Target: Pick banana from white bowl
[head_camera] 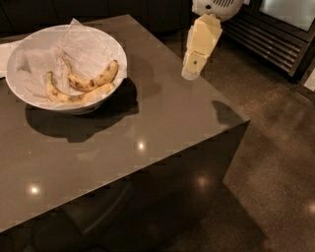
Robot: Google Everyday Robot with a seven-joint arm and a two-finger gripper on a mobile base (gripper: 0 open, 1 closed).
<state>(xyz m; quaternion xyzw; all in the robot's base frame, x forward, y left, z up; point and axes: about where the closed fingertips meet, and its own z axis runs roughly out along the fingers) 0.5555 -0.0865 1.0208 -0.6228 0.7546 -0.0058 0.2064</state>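
The gripper (190, 73) hangs over the far right edge of the tabletop (147, 133). It is a pale cream-yellow, blocky piece that narrows to a rounded, lighter tip, with one small dark dot on its side. Above it sits a white rounded housing (216, 6) with dark vent slots.
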